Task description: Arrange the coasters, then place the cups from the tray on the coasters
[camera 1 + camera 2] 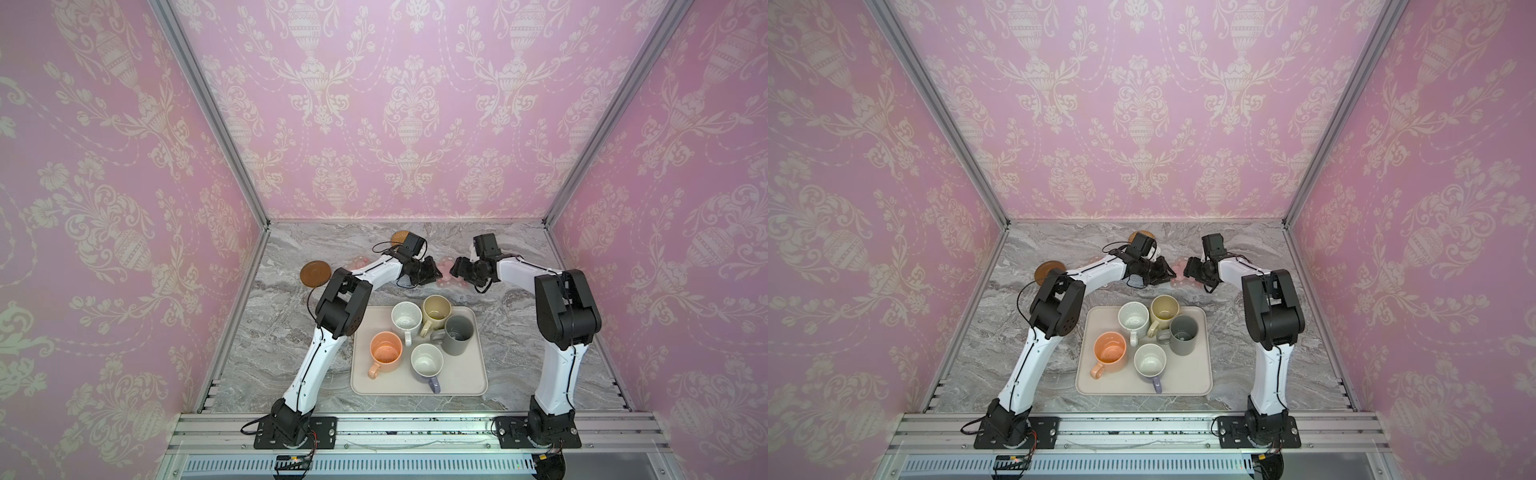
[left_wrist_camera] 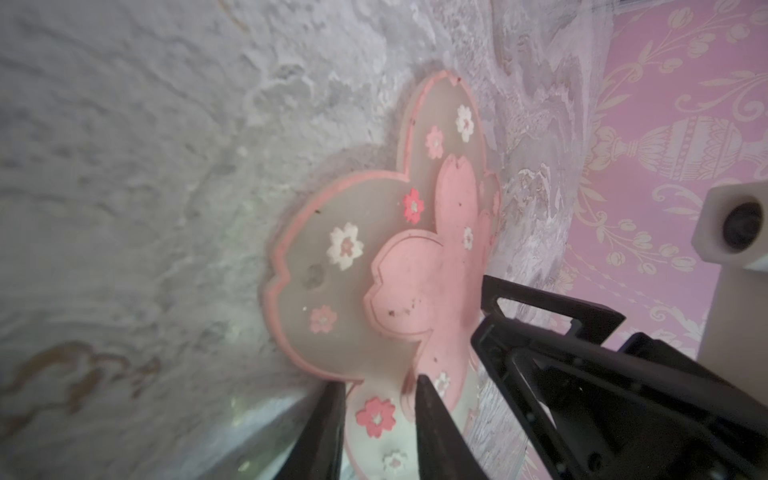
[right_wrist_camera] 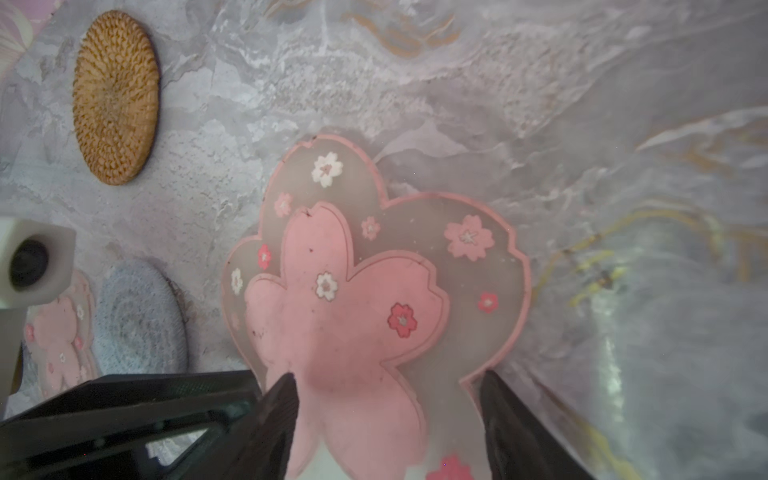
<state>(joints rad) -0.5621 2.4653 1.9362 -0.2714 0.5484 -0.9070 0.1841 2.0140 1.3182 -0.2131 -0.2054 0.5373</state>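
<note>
One flower coaster lies between left gripper and right gripper.

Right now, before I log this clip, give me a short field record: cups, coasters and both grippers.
cups: five, all on the tray, none on a coaster
left gripper: fingers narrowly apart at a petal of the pink flower coaster; grip unclear
right gripper: open, fingers wide over the same coaster
other coasters: second flower coaster beside blue crocheted coaster; rattan coaster at back; brown coaster at left
</note>
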